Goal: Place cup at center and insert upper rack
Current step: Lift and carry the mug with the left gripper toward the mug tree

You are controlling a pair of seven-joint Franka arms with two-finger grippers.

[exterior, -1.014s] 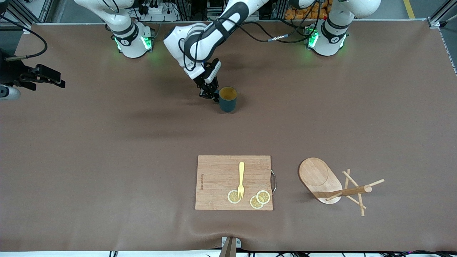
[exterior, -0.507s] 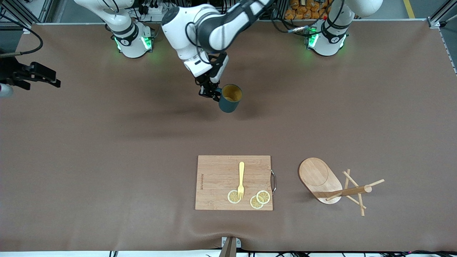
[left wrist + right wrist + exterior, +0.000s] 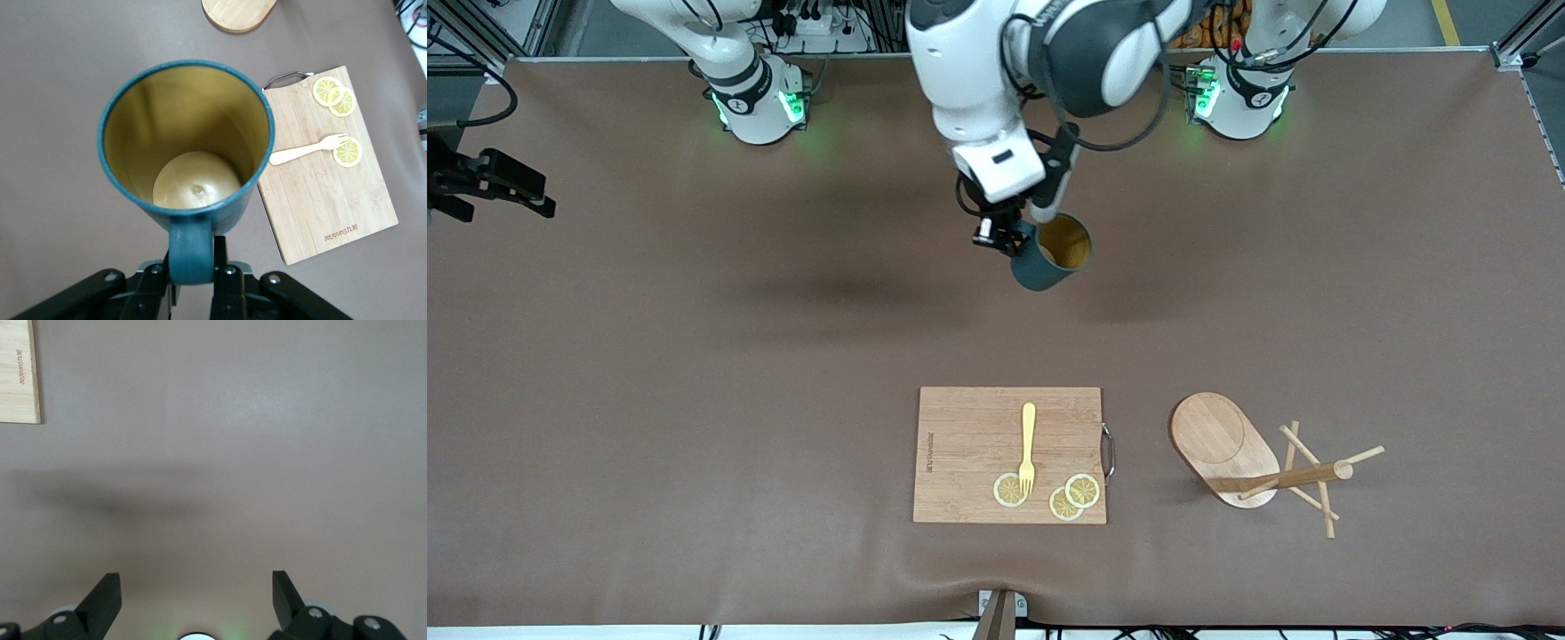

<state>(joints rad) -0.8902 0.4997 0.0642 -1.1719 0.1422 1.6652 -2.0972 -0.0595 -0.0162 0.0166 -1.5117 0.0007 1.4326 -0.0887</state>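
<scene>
left claw (image 3: 1009, 238) aloft, clamped on cup (image 3: 1052, 252) handle

Smooth, a bit shiny cup (image 3: 187, 147). Pale bare wood on upper rack (image 3: 1227, 444) and cutting board (image 3: 969, 444). Soft matt brown cover on table (image 3: 694, 400). Plastic-looking yellow fork (image 3: 1028, 444).

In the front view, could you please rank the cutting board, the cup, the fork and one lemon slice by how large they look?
1. Cutting board
2. Cup, though the left gripper holds it in the air, nearer the camera, so it looks somewhat enlarged
3. Fork, longer but thin
4. Lemon slice; close to the fork in area, so unsure.
</scene>
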